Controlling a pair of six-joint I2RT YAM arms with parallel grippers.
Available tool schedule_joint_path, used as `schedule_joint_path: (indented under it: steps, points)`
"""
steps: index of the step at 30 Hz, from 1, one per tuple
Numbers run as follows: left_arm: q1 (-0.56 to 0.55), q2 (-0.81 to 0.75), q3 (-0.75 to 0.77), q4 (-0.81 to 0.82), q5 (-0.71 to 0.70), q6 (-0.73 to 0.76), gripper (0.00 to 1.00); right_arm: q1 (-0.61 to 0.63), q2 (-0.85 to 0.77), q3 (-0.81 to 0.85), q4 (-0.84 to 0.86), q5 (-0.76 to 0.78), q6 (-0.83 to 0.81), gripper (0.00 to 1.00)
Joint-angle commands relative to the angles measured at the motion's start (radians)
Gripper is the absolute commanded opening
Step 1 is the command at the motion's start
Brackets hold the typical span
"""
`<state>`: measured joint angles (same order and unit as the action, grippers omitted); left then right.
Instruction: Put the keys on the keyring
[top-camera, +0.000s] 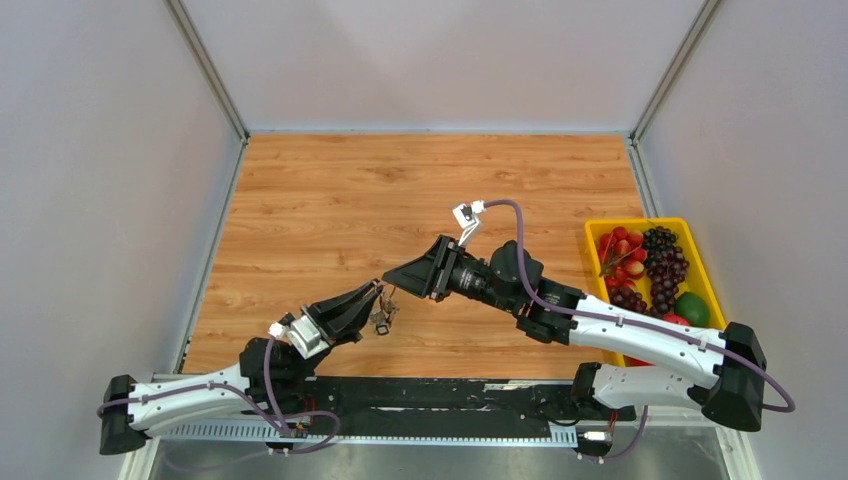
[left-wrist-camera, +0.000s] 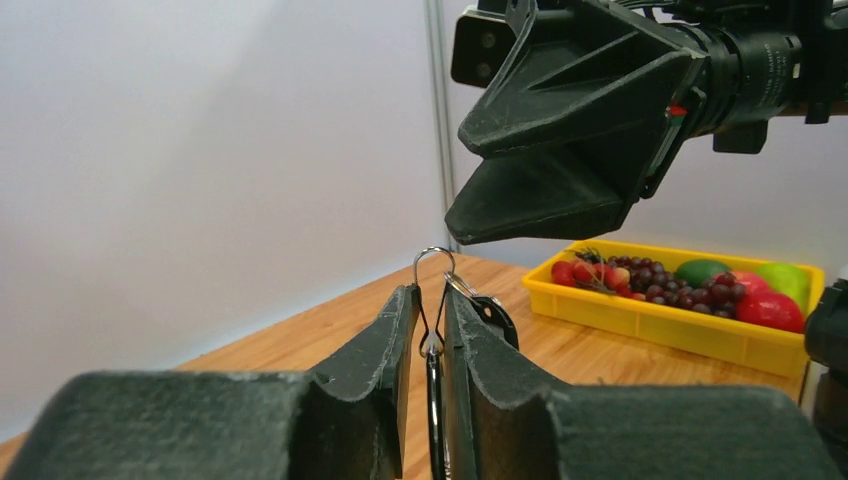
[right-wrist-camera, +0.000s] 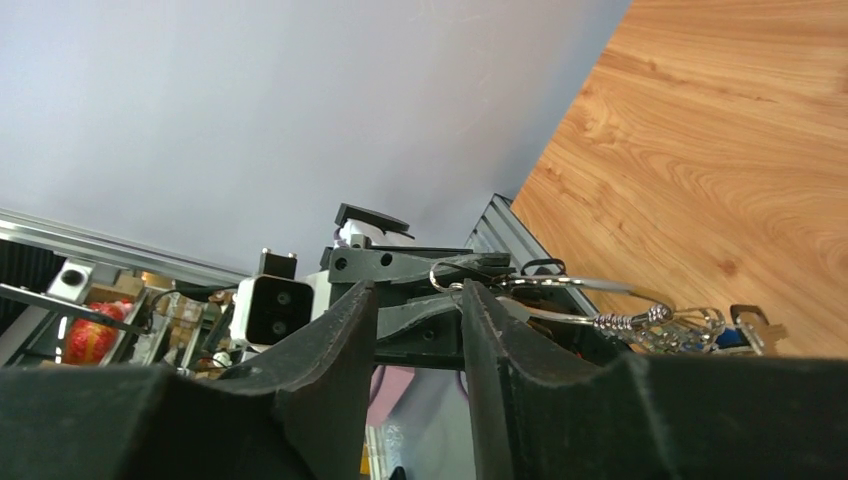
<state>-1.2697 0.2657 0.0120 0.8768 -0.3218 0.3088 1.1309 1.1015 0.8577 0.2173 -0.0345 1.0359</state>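
Left tool (left-wrist-camera: 430, 296) is pinched together on the keyring (left-wrist-camera: 434, 249). It clamps the thin wire so that a small loop stands up above the fingertips, held above the desk (top-camera: 400, 190). Right tool (right-wrist-camera: 417, 292) hovers just beside that loop, its jaws slightly apart with nothing between them. Keys (top-camera: 383, 320) dangle in a bunch under the left tool; whether every one is already threaded cannot be told.

Judging by its look, the keyring is light, stiff and springy. Its bare metal is likely slick, so it could twist or slip in a pinch across the wire. The keys are small, hard and free to swing. A flat plastic head probably offers the surest hold for the right tool, since that leaves the key's hole free to meet the wire end.
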Motion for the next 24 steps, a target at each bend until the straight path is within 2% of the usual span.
schedule_joint_path:
  steps: [1,5,11,15,24]
  points:
    - [0.001,-0.073,0.031,-0.077,0.045,-0.140,0.29,0.003,-0.033,0.029,-0.032,0.008,-0.060,0.42]
    - [0.000,-0.120,0.045,-0.125,0.016,-0.235,0.35,0.004,-0.043,0.033,-0.049,0.005,-0.083,0.46]
    - [0.000,-0.107,0.111,-0.257,-0.036,-0.317,0.36,0.004,-0.072,0.022,-0.076,0.013,-0.121,0.50]
    - [0.000,-0.092,0.134,-0.290,-0.065,-0.353,0.36,0.003,-0.101,0.008,-0.121,0.010,-0.170,0.52]
    - [0.000,-0.093,0.233,-0.426,-0.123,-0.471,0.33,0.003,-0.211,-0.059,-0.166,-0.005,-0.414,0.64]
